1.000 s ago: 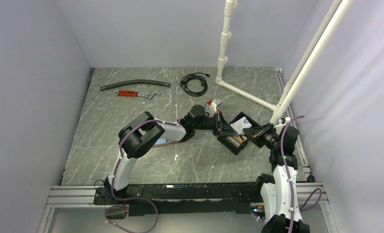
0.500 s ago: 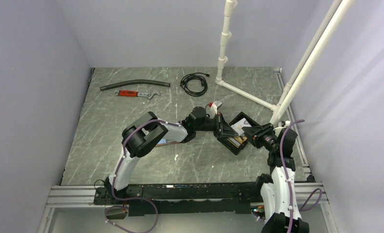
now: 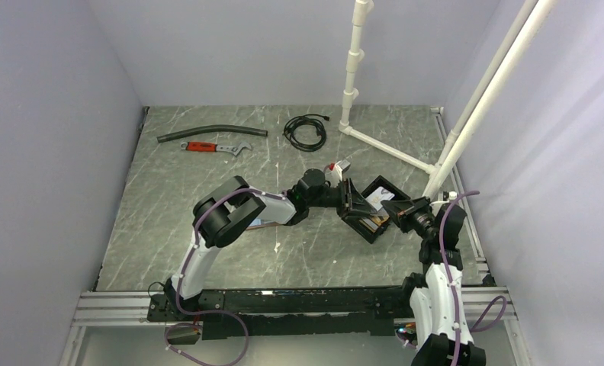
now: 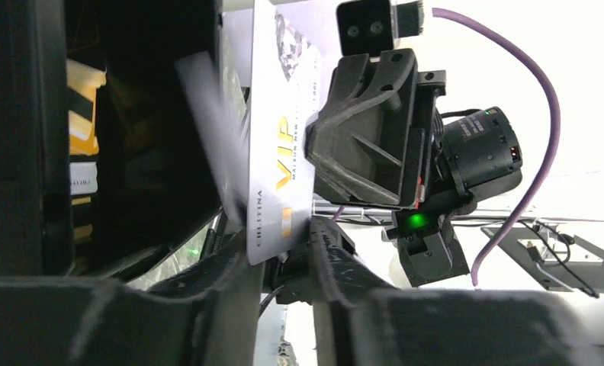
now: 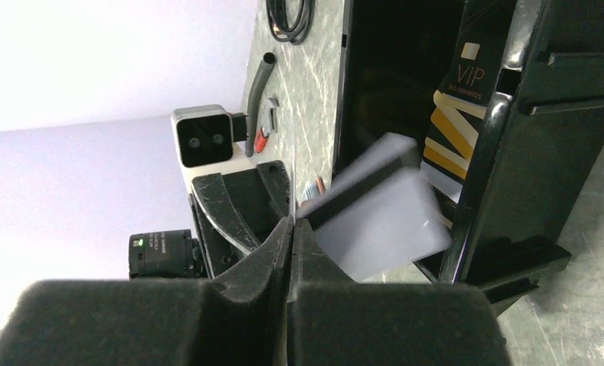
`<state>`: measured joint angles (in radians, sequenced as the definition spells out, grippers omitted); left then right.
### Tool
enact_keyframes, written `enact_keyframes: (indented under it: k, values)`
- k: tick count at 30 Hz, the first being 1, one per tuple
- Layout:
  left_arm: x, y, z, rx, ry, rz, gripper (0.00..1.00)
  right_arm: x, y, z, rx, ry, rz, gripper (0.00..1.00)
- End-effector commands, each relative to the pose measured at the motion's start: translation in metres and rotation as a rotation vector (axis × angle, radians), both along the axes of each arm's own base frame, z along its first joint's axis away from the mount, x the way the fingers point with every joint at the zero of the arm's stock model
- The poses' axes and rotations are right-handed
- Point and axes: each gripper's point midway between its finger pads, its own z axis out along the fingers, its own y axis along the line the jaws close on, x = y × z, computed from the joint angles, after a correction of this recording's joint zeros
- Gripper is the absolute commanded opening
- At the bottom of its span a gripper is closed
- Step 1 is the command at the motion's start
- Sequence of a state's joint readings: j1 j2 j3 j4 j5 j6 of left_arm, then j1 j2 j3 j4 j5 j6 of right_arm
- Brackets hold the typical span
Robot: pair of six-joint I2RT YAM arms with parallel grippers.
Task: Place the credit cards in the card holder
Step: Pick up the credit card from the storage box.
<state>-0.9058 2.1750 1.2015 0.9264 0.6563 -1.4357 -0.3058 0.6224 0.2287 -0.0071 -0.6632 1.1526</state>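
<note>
Top external view has the card holder right of centre on the table, credit cards inside. In the left wrist view a white VIP card stands on edge, its lower end between the parted fingers of the left gripper. The right gripper is pressed together, a blurred pale card at its tips; whether pinched, I cannot tell. A wrench lies upper left.

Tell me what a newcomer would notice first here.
The left arm and right arm meet at the black rectangular plastic card holder, right of centre. In the left wrist view, a white plastic card with gold VIP lettering fills the centre. A tall white plastic pipe frame rises back right.
</note>
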Motion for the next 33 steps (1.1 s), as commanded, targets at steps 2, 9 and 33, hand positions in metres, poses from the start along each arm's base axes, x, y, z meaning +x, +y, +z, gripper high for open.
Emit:
enact_keyframes:
  k: [2,9,33]
  values:
    - [-0.016,-0.006,-0.003,0.033,0.028,-0.038,0.39,0.002,-0.005,0.001,-0.023,0.017,-0.028,0.00]
    - [-0.015,0.000,-0.006,0.074,0.026,-0.022,0.47,0.004,-0.012,0.005,-0.103,0.027,-0.036,0.00]
    - [0.012,0.311,0.028,0.831,-0.181,0.380,0.66,-0.037,0.075,0.065,-0.617,-0.101,0.387,0.00]
